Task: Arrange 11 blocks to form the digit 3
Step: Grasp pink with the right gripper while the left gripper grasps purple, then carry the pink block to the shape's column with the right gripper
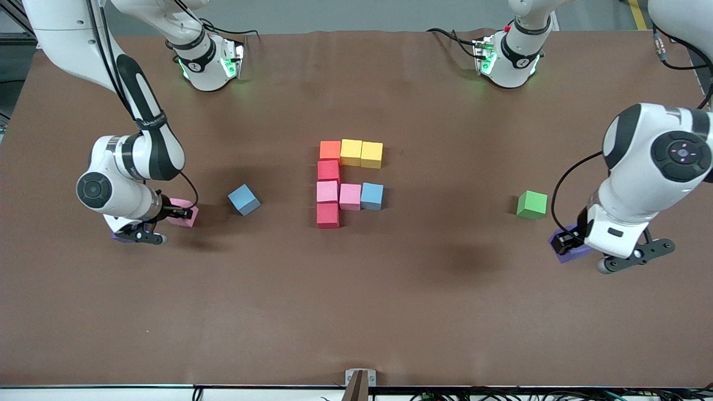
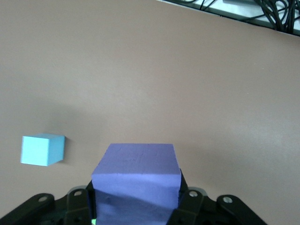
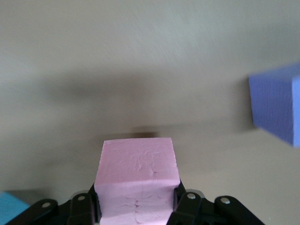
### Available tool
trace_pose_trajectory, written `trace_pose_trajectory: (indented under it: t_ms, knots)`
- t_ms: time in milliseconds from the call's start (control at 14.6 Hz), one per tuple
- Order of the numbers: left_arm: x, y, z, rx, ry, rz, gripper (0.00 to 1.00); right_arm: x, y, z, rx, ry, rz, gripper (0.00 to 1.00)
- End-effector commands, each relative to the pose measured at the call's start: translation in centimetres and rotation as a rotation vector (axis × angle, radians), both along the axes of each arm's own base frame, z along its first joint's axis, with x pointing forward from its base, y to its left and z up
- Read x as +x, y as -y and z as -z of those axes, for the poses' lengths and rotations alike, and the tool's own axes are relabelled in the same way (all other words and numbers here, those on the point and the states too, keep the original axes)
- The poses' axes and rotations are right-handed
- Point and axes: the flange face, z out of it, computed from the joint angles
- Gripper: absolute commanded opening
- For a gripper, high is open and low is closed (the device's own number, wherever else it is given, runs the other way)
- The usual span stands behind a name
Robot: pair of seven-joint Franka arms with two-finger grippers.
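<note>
Holding blocks in both arms: right gripper [image 1: 177, 212] fingers clamp a pink block [image 1: 184, 212], left gripper [image 1: 569, 240] fingers clamp a purple block [image 1: 568, 248], each well apart from the digit 3 [image 1: 348, 181], at opposite ends. Bottom bar unbuilt; seat pink squarely against the lower red block [image 1: 328, 215].

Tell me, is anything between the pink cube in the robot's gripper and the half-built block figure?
Yes: a loose light blue cube sits on the table between the pink cube held by the right gripper and the block figure.
</note>
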Motion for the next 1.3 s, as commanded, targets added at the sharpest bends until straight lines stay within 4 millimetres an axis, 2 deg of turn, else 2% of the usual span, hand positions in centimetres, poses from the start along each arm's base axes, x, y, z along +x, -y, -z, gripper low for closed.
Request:
trace_pose_trajectory:
  t_ms: [0,68,273,410,478,615,683,888,1094,1230]
  knots:
    - [0.6,-2.2,-1.2,-0.006,-0.02,0.084,0.0,3.8,-5.0,-4.1,0.008,0.086,-0.09,0.43]
    - [0.6,-2.8,-1.5,-0.008,-0.023,0.099,0.0,5.0,-7.2,-4.7,0.012,0.113,-0.125,0.43]
    - [0.1,-3.0,-2.6,0.004,-0.069,0.083,0.0,7.1,-13.3,-6.2,0.023,0.169,-0.263,0.43]
    - [-0.3,-2.3,-5.1,0.02,-0.045,0.077,0.0,7.8,-17.8,-5.4,0.018,0.148,-0.33,0.42]
    - [-0.4,-1.2,-5.4,0.011,-0.044,0.078,0.0,8.0,-20.5,-4.9,0.012,0.115,-0.367,0.41]
    - [-0.5,-1.5,-4.7,-0.017,-0.064,0.048,0.0,8.4,-25.0,-5.6,0.011,0.092,-0.416,0.4]
    - [-0.7,-0.4,-5.0,-0.044,-0.065,0.046,0.0,8.5,-26.5,-5.8,0.012,0.092,-0.432,0.39]
    - [-1.3,-0.9,-6.2,-0.034,-0.067,0.002,0.0,8.6,-29.5,-5.5,0.026,0.103,-0.441,0.39]
    - [-2.4,0.2,-7.5,-0.016,-0.079,0.004,0.0,8.4,-32.5,-4.8,0.05,0.116,-0.334,0.39]
    - [-2.8,0.9,-8.3,-0.011,-0.077,0.015,0.0,8.1,-34.5,-3.6,0.053,0.113,-0.272,0.39]
